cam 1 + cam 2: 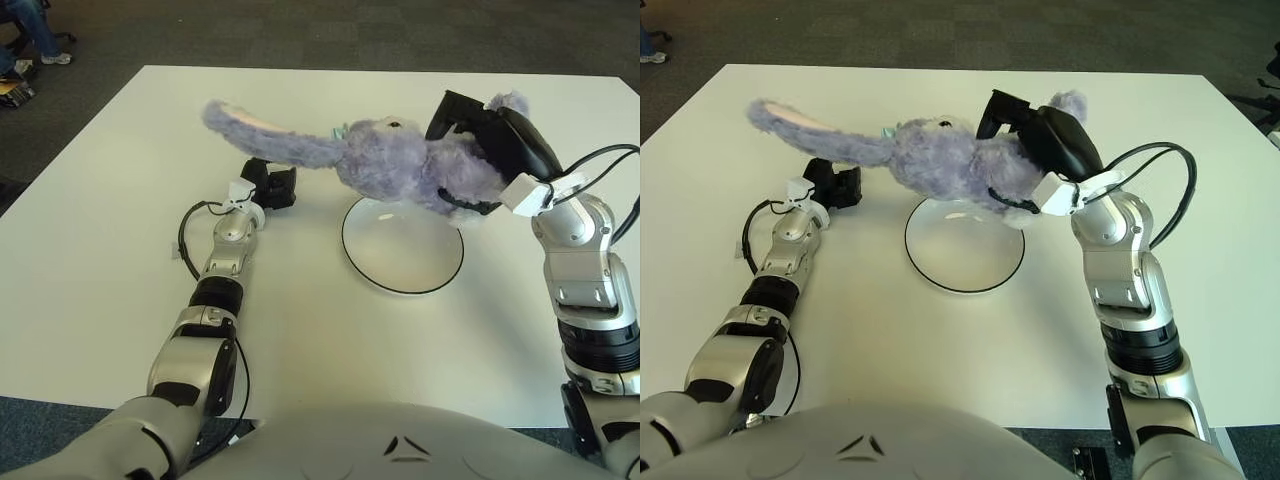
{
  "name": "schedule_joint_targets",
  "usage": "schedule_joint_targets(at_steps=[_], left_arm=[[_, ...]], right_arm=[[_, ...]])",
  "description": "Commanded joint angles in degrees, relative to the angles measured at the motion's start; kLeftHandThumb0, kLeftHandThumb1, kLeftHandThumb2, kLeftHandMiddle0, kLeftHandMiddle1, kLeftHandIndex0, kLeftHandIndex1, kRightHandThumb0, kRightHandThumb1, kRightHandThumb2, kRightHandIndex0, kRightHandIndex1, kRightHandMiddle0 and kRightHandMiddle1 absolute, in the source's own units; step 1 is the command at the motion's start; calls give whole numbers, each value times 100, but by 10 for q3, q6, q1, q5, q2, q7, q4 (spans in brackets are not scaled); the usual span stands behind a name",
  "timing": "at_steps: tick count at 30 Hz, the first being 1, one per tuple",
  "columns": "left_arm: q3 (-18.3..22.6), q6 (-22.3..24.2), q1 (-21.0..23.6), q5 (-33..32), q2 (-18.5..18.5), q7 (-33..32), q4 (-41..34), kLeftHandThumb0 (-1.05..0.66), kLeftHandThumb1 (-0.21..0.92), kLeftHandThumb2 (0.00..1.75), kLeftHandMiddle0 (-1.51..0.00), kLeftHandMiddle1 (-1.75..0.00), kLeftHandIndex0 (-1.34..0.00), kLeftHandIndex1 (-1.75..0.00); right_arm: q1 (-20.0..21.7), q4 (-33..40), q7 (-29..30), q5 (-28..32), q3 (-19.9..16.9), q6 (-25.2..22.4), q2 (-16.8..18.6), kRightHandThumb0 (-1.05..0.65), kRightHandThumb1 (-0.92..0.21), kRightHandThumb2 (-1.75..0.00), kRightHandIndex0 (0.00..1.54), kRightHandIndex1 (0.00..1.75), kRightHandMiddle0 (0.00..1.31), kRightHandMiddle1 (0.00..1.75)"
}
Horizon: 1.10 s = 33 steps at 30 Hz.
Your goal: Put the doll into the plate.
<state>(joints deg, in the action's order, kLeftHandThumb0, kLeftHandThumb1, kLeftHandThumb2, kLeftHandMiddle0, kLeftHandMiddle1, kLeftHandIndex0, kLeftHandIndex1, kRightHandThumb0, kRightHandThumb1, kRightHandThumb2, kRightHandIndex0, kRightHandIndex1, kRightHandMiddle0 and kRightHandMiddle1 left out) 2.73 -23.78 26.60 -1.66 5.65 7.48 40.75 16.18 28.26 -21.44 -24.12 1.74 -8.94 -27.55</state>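
a white table (90, 250) stands on dark carpet (300, 30), a seated person's legs (35, 30) beyond.

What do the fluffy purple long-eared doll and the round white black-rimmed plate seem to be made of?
Fluffy purple doll, gripped by the right hand above the plate: plush fabric, with shaggy matte fibres. Round white plate: likely glazed ceramic or hard plastic, with a smooth, faintly glossy surface. Left hand idles beside it.

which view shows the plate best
The right eye view: more of the plate rim shows below the doll held by the right hand. The left eye view shows the same plate, farther from the right hand's wrist.
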Motion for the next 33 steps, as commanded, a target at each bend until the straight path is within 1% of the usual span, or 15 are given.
schedule_joint_targets(at_steps=[1, 6, 8, 13, 17, 18, 19, 21, 22, 23, 24, 26, 27, 29, 33], left_arm=[[-4, 4, -31, 9, -2, -2, 20, -43, 49, 110, -119, -175, -48, -175], [-3, 7, -31, 6, -2, -1, 18, -43, 49, 110, -118, -175, -48, -175], [-2, 9, -30, 5, -2, 0, 18, -43, 49, 110, -118, -175, -48, -175], [-2, 9, -30, 4, -2, 2, 18, -43, 49, 110, -118, -175, -48, -175], [-2, 10, -30, 3, -2, 4, 17, -43, 49, 110, -117, -175, -48, -175], [-2, 10, -30, 2, -2, 4, 17, -43, 49, 110, -117, -175, -48, -175], [-2, 10, -30, 2, -2, 4, 16, -43, 49, 110, -117, -175, -48, -175], [-2, 10, -30, 2, -3, 4, 16, -43, 49, 110, -117, -175, -48, -175], [-1, 10, -30, 2, -3, 4, 17, -43, 49, 110, -117, -175, -47, -175], [-1, 10, -30, 2, -3, 4, 17, -43, 49, 110, -117, -175, -47, -175], [-1, 9, -30, 2, -3, 3, 17, -43, 49, 110, -117, -175, -48, -175], [-1, 8, -29, 2, -3, 3, 18, -43, 49, 110, -117, -175, -48, -175], [-1, 8, -29, 2, -2, 3, 18, -43, 49, 110, -118, -175, -48, -175], [0, 8, -28, 1, -2, 4, 19, -43, 49, 110, -118, -175, -48, -175], [0, 7, -28, -1, -2, 7, 19, -43, 49, 110, -119, -175, -48, -175]], right_arm=[[-3, 19, -9, 0, -6, -11, -8, 0, -14, -151, 63, 174, 61, 173], [-9, 27, -29, 3, -6, -15, -21, -1, -21, -144, 58, 175, 56, 173], [-9, 29, -37, -3, -4, -10, -31, -1, -24, -140, 56, 175, 54, 173], [-7, 24, -34, -10, -3, 8, -39, -1, -33, -130, 49, 175, 48, 173], [-12, 16, -37, -5, -9, 18, -49, -1, -39, -123, 45, 175, 44, 173], [-14, 13, -36, -2, -11, 21, -50, 10, -33, -129, 51, 175, 37, 167], [-17, 10, -34, 2, -14, 26, -50, 28, -23, -141, 63, 175, 28, 158], [-20, 7, -31, 6, -17, 33, -49, 47, -12, -156, 76, 175, 17, 148], [-21, 6, -29, 8, -18, 35, -47, 30, -12, -148, 84, 175, 16, 146], [-21, 5, -28, 9, -18, 37, -47, 4, -16, -134, 97, 175, 13, 144], [-22, 4, -27, 10, -19, 39, -46, -13, -18, -124, 105, 175, 12, 142], [-23, 2, -25, 10, -20, 43, -45, -28, -20, -115, 113, 175, 10, 140], [-23, 1, -24, 10, -20, 44, -45, -34, -21, -112, 116, 175, 9, 138], [-23, -1, -24, 9, -20, 46, -45, -39, -22, -109, 118, 175, 7, 137], [-24, -1, -28, 12, -20, 48, -46, -43, -22, -106, 122, 175, 3, 133]])
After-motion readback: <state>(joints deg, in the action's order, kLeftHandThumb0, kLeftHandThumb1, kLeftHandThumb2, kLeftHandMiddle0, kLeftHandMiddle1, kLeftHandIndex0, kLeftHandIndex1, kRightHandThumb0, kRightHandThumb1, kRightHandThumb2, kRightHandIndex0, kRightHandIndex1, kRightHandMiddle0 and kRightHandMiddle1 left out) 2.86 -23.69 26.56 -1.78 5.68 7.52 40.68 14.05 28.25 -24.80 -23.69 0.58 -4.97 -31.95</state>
